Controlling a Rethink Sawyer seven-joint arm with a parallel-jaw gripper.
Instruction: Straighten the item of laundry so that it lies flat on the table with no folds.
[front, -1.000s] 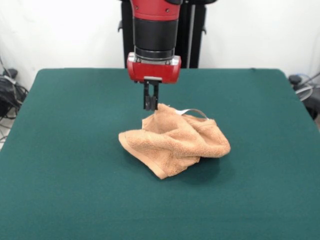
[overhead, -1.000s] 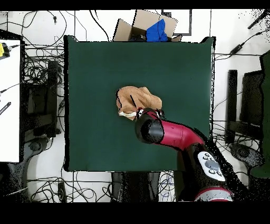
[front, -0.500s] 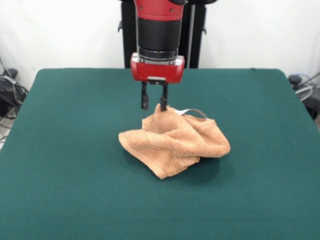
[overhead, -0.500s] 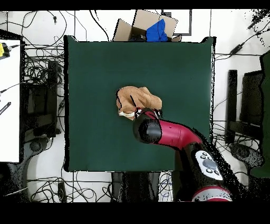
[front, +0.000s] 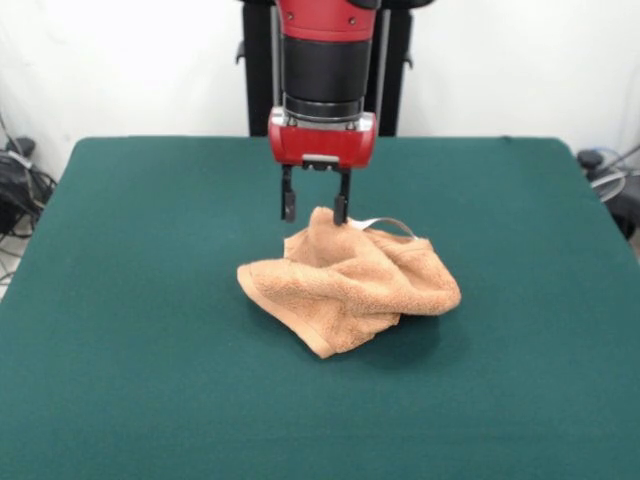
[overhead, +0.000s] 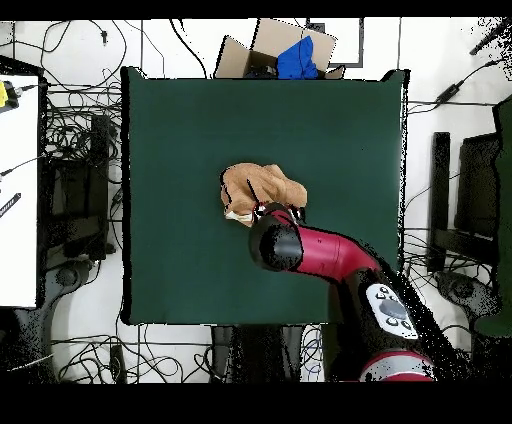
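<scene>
We count one crumpled orange-tan terry towel (front: 350, 285) heaped near the middle of one dark green felt-topped table (front: 130, 300), and one red and black arm. The arm hangs upright, its gripper (front: 314, 208) over the towel's far edge with fingers spread apart, holding nothing. A second ago those fingers were together; the towel has not moved.

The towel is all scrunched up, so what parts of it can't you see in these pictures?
- Overhead view: the arm covers part of the towel's near edge and part of the claw.
- Front view: the towel is crumpled, so its folded-under parts, underside and far side are hidden by its own folds.
- Front view: the white tag is too small to read.
- Front view: the open claw has one tip at the towel's peak; whether it touches is unclear.
</scene>
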